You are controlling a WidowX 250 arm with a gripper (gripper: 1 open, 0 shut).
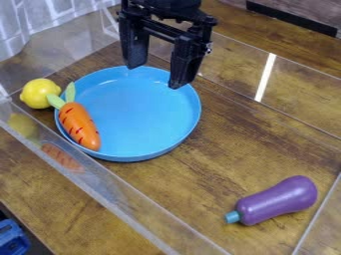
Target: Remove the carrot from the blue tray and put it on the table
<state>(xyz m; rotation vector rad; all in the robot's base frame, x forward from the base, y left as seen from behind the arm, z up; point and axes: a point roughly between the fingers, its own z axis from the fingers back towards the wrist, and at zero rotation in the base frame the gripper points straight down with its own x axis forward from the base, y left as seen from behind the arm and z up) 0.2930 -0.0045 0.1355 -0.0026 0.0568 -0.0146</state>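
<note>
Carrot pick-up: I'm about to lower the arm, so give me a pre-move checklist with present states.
- Tool open: ok
- Carrot inside the blue tray: ok
- Tool lined up over carrot: not ok, it is off to one side
- Lemon outside the tray: ok
- Eggplant away from the tray, on the table: ok
- Height of tool above tray: cannot tell

Even, moderately bright light covers the scene; a hard white streak of glare lies on the wood-grain desk [240, 149]; faint reflections show in the clear acrylic wall [118, 206]; the small picture is slightly soft, fine detail blurring throughout.
</note>
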